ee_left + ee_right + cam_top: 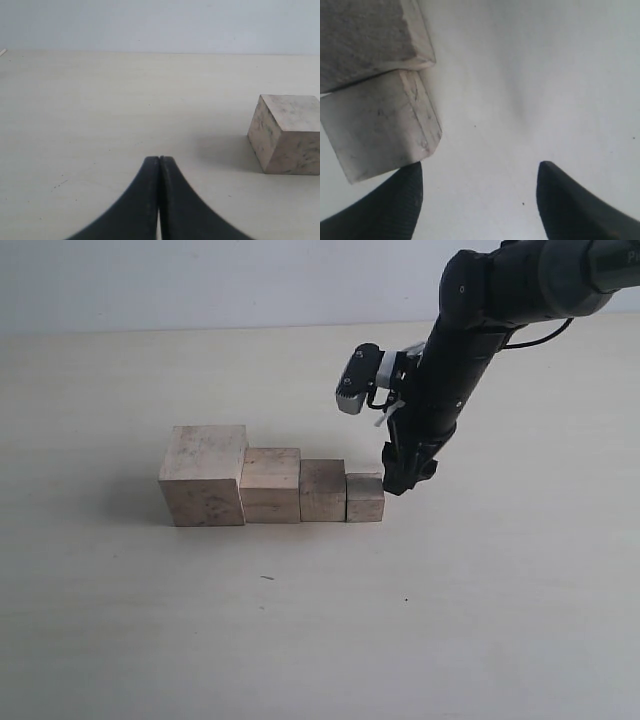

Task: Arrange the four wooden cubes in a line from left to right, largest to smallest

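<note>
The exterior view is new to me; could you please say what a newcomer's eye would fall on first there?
First come the four wooden cubes, standing in a tight row near the middle of the table. They step down from the largest cube on the left to the smallest cube on the right. Next is the right gripper, on a black arm from the upper right, open and empty close beside the smallest cube.

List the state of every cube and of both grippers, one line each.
largest cube: resting flat, left end of the row, turned slightly.
second cube: resting flat, close against the largest cube.
third cube: resting flat, next in the row.
smallest cube: resting flat, right end of the row, not gripped.
left gripper: shut, empty.
right gripper: open, empty, beside the smallest cube.
</note>
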Motion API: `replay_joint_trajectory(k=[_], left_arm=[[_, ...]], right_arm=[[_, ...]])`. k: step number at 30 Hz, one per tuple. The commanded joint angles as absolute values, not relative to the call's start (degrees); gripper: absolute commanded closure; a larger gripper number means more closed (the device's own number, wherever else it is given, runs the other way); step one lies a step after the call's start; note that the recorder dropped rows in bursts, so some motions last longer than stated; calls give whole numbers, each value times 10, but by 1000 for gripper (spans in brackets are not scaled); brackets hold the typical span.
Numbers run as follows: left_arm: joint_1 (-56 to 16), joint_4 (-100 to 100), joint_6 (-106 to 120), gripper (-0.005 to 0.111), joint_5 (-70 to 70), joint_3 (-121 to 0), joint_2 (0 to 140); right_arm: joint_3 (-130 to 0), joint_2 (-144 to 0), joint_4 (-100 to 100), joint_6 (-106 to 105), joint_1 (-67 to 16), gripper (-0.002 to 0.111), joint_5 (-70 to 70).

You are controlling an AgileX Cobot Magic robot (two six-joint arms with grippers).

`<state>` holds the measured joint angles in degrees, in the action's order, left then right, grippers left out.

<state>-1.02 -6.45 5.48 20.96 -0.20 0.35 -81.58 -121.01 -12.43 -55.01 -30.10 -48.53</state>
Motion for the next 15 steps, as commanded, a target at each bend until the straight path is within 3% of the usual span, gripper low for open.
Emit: replay_joint_trajectory(k=[1,15], left_arm=[[-13,-64,55,107,203,0,0],[-13,-64,55,107,203,0,0]], right_arm=[[-814,-1210,-135,-554,-300,47,-481],[-814,-1210,-154,-554,-300,47,-463]])
